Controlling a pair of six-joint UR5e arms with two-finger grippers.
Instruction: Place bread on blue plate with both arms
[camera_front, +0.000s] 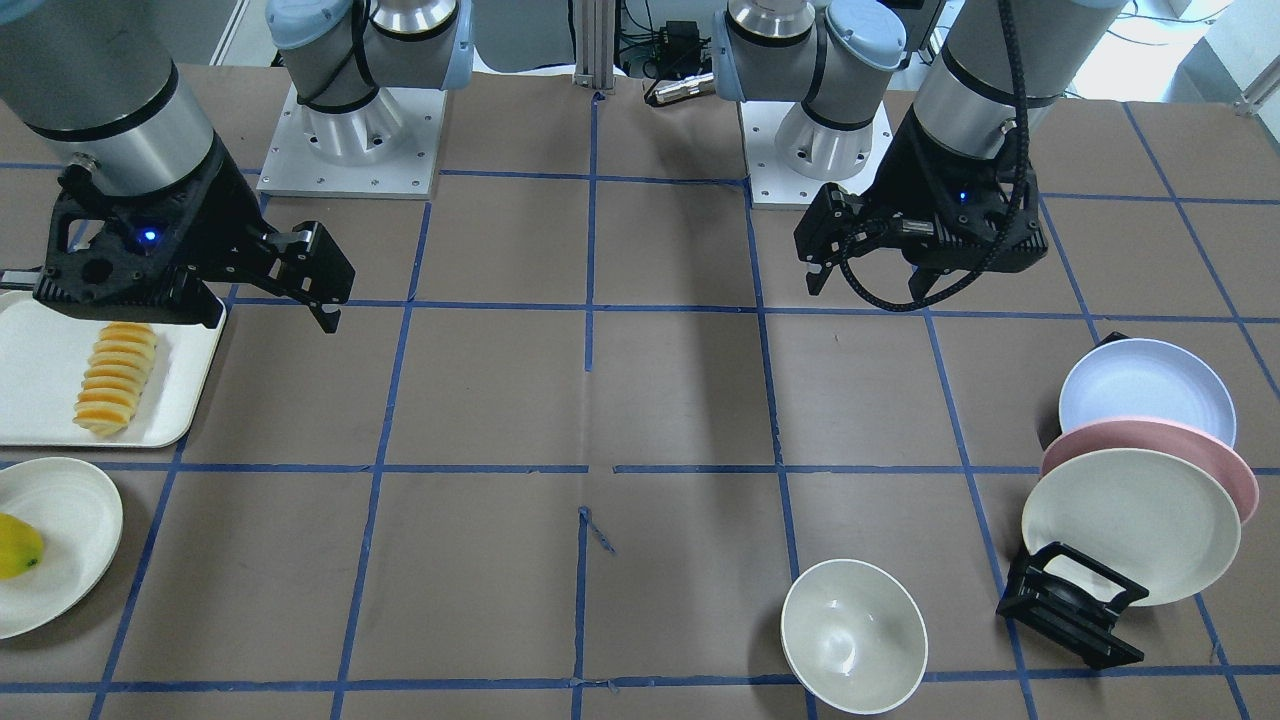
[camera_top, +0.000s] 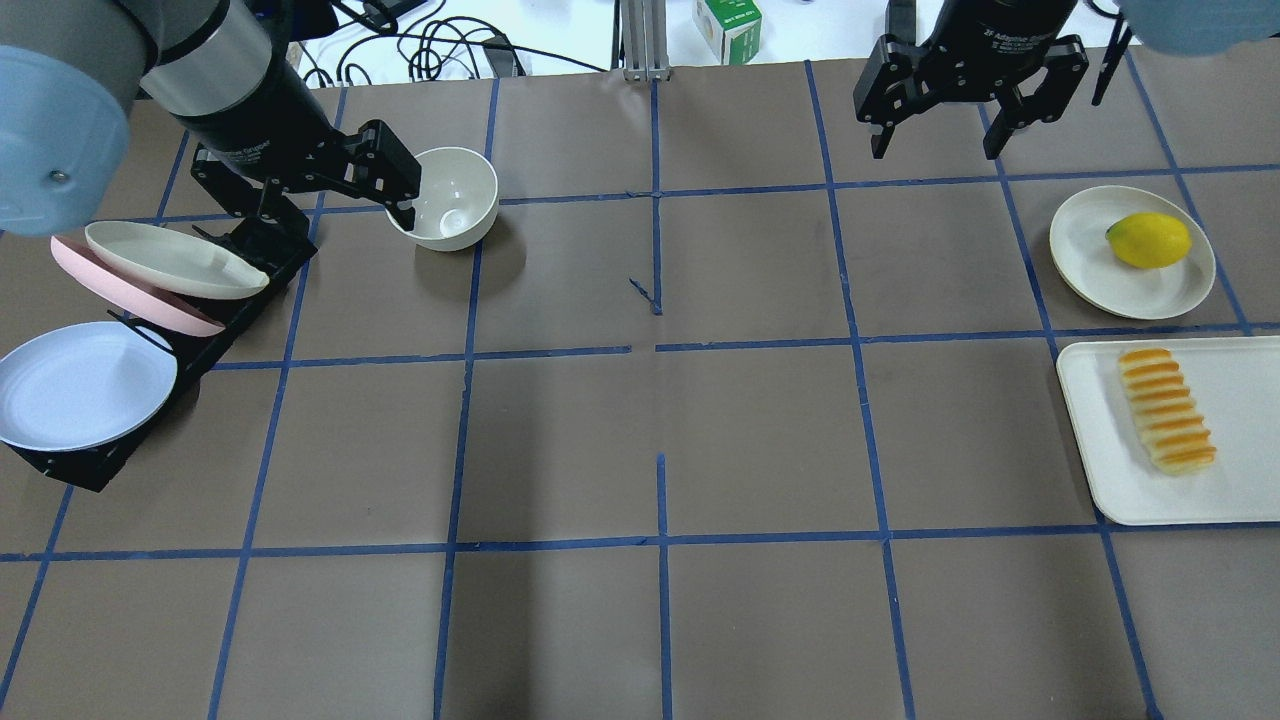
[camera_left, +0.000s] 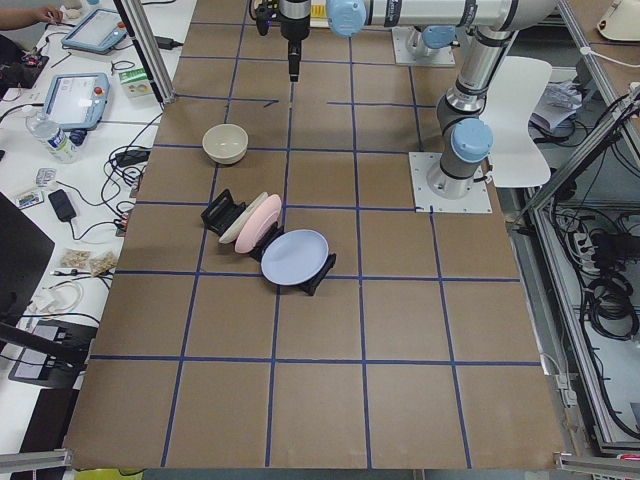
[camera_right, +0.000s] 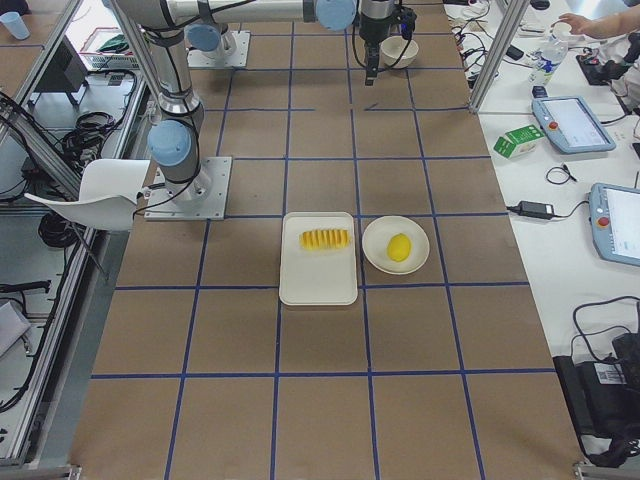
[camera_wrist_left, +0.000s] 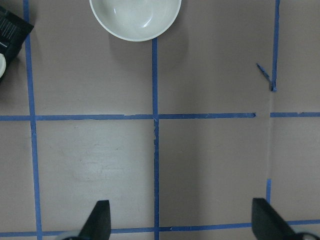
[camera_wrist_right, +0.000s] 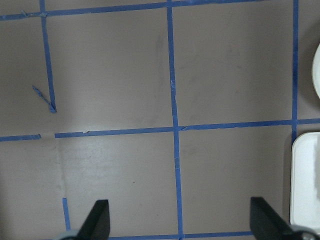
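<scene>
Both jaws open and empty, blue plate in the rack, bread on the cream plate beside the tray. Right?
No: the overhead exterior view shows the bread on the white rectangular tray; the cream plate beside it holds a yellow fruit. Rest holds: blue plate in rack, jaws open, empty.

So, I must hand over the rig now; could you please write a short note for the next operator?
Left gripper: open, empty, above the table near the bowl.
Right gripper: open, empty, above the table.
Bread: lying on the white tray, robot's right side.
Blue plate: leaning in the black rack, robot's left side, next to the pink plate.
Done: nothing yet.
To do: take the plate out, lay it flat, put the bread on it.
</scene>
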